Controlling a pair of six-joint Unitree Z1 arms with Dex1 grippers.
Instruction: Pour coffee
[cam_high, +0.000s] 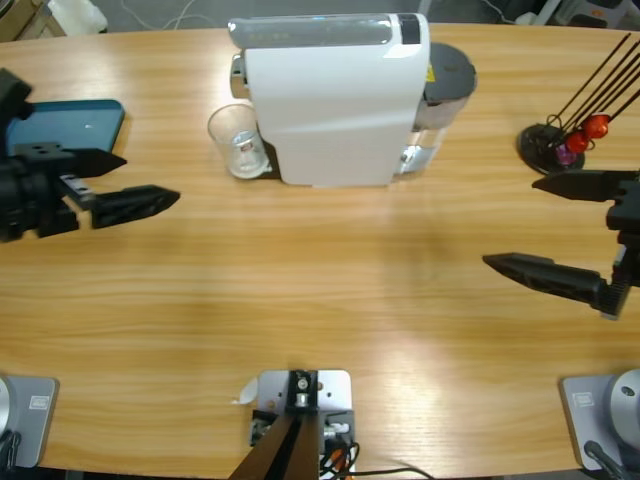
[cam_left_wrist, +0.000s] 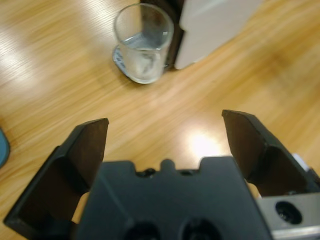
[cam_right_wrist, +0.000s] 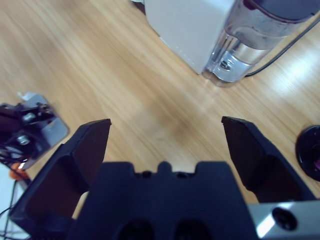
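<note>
A small clear tumbler (cam_high: 238, 140) (cam_left_wrist: 144, 45) stands upright on the table, against the left side of a white coffee machine (cam_high: 330, 95) (cam_left_wrist: 215, 25) (cam_right_wrist: 185, 25). I cannot make out any tan coffee; the tumbler's bottom looks pale and clear. My left gripper (cam_high: 150, 180) (cam_left_wrist: 165, 122) hovers open to the left of the tumbler, pointing toward it, with nothing between its jaws. Far off at the right, my right gripper (cam_high: 510, 222) (cam_right_wrist: 166, 124) is also open and holds nothing, its jaws facing the machine's water tank (cam_right_wrist: 250, 40).
A black capsule stand (cam_high: 555, 145) (cam_right_wrist: 310, 157) with red and purple capsules sits at the back right, just behind the right gripper. A teal flat object (cam_high: 70, 125) lies at the back left, by the left arm. Bare wood stretches between the grippers.
</note>
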